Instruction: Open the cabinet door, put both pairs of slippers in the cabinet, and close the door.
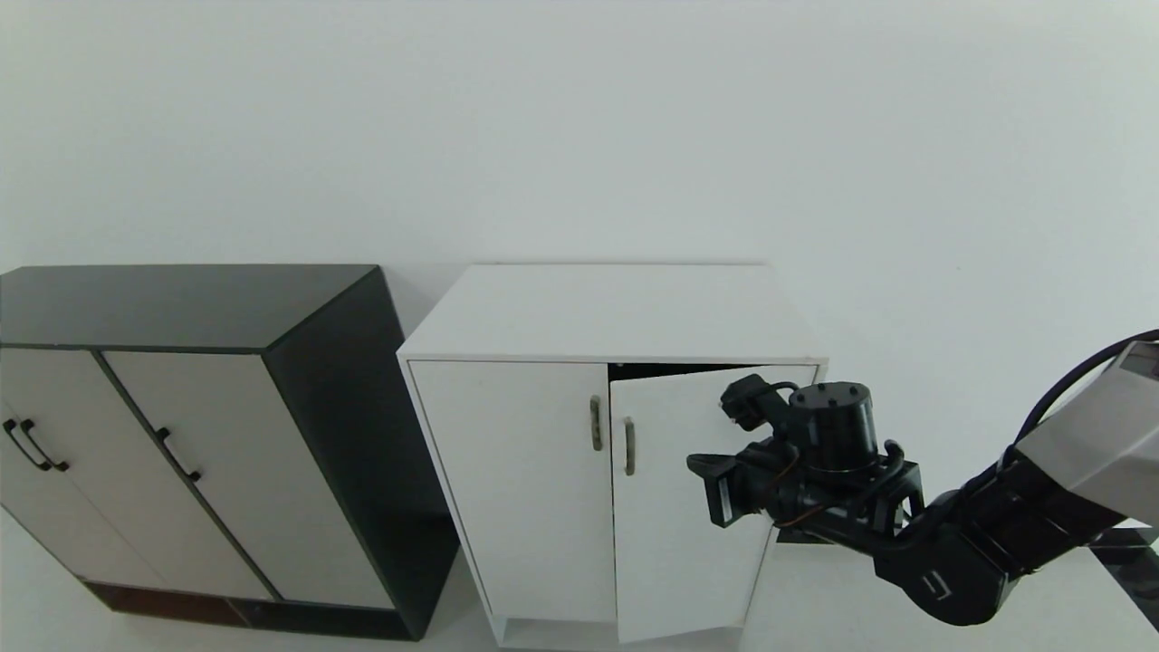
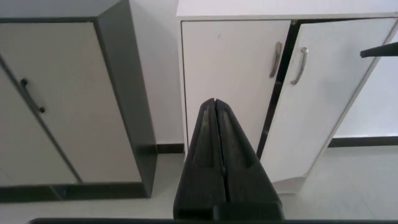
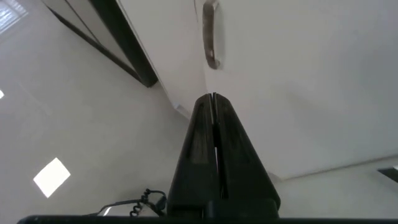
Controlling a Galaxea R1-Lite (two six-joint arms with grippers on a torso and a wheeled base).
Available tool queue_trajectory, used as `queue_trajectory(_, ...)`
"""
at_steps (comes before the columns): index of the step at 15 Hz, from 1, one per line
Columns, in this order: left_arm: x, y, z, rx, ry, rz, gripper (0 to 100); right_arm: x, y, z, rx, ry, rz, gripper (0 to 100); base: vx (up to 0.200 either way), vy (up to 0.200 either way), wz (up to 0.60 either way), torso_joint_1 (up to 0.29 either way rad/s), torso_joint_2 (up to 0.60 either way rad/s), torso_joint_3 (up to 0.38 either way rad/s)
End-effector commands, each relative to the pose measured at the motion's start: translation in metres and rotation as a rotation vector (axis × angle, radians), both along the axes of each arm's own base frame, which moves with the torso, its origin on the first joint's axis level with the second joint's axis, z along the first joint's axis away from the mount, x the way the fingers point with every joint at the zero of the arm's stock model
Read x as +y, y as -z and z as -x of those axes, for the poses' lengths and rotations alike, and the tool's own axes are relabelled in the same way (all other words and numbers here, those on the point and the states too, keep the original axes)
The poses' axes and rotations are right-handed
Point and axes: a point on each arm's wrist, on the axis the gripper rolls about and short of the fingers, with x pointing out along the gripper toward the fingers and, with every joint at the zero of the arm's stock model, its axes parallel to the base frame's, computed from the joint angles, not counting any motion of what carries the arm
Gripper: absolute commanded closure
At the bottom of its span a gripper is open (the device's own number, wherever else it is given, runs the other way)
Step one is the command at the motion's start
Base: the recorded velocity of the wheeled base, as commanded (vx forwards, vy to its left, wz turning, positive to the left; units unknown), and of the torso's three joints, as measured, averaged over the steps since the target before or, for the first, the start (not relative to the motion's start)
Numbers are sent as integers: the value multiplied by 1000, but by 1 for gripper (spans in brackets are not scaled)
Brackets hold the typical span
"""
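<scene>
A black cabinet (image 1: 335,407), its pale doors (image 1: 235,489) shut, stands against the white wall (image 1: 579,127).

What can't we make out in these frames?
White cabinet interior: head view, the ajar right door hides all but a dark slit on top.
That door's hinge side: head view, behind the right arm.
Black cabinet: cut off by the head view's left edge.
Floor before the left door: left wrist view, blocked by the shut left pincer.

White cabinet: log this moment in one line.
white cabinet: right door ajar, left door shut | right gripper: fingers shut, near right door's handle | left gripper: fingers shut
</scene>
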Motion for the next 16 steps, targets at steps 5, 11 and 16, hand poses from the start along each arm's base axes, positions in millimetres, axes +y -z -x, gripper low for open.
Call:
queue_trajectory(5,0,0,0,-1,1,0,100,7,3,-11,-3,-9,-14,100,40,0,0,1,1,0)
queue_trajectory(11,0,0,0,-1,1,0,100,14,5,-31,-29,6,-33,100,0,0,0,0,0,0)
queue_trajectory(16,0,0,0,-1,1,0,100,14,9,-41,-32,20,-34,100,0,0,0,0,0,0)
